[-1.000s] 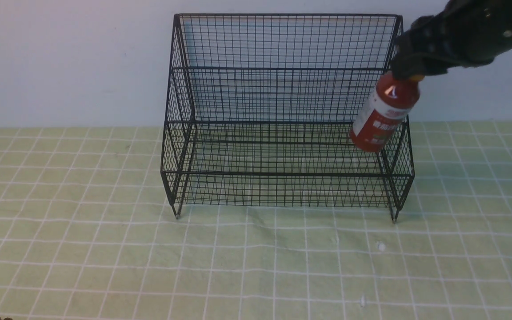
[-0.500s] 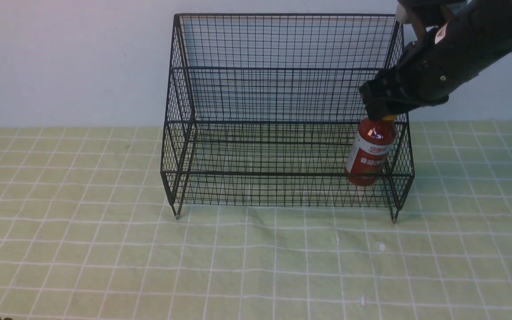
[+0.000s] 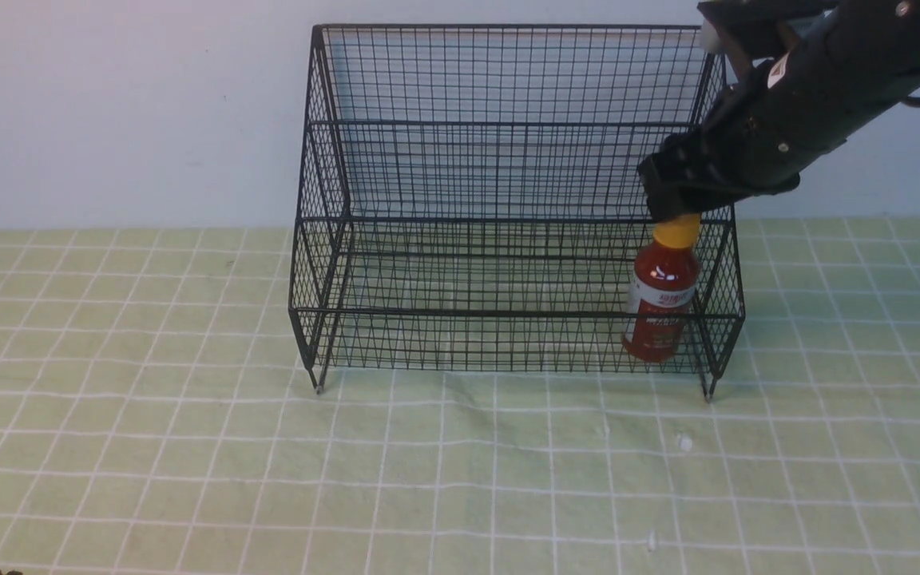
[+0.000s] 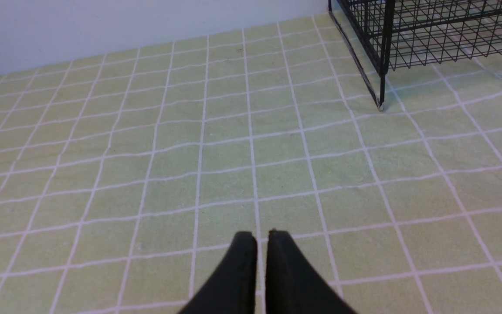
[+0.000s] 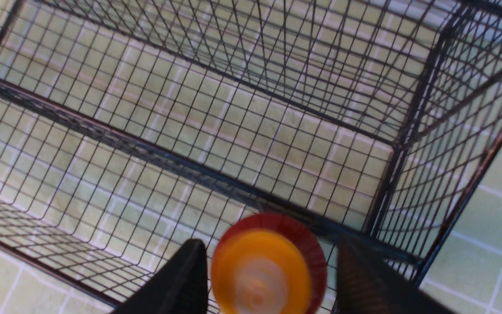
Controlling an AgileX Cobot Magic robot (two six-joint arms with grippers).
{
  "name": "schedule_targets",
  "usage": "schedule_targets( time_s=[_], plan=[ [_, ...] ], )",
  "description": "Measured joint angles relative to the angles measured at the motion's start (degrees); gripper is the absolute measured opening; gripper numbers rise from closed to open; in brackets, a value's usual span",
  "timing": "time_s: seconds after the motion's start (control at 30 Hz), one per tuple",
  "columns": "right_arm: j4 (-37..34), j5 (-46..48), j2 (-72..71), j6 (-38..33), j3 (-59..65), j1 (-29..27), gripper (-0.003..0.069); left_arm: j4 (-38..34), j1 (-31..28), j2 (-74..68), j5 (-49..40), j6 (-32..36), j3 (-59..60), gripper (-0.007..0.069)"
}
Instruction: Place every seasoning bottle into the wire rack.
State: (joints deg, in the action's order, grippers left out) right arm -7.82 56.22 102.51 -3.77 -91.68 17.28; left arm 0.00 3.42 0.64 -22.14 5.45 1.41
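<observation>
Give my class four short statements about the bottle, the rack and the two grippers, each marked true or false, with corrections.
1. The bottle stands upright in the rack's lower front tier. True.
2. The bottle is at the rack's left end. False: it is at the right end.
3. The right gripper is open above the bottle. True.
4. The left gripper holds a second bottle. False: it is shut on nothing, over the checked cloth.

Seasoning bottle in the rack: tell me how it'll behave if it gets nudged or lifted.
The seasoning bottle stands tall and narrow, so it would probably tip if bumped, though the wire rack side and front rail close by should catch it. Round body: likely rolls once down. Its glossy surface and small cap may slip in the right hand.
</observation>
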Motion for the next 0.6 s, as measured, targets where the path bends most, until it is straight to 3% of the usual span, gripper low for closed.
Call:
schedule_targets(
  time_s=[0.37, 0.6],
  plan=[
    [0.05, 3.27, -0.69, 0.06, -2.89, 0.0, 0.0396, 0.0, 0.0, 0.0, 0.0, 0.0, 0.0, 0.0017],
    [0.05, 14.73, -8.52, 0.69, -16.5, 0.0, 0.0383, 0.0, 0.0, 0.0, 0.0, 0.0, 0.0, 0.0017]
  ],
)
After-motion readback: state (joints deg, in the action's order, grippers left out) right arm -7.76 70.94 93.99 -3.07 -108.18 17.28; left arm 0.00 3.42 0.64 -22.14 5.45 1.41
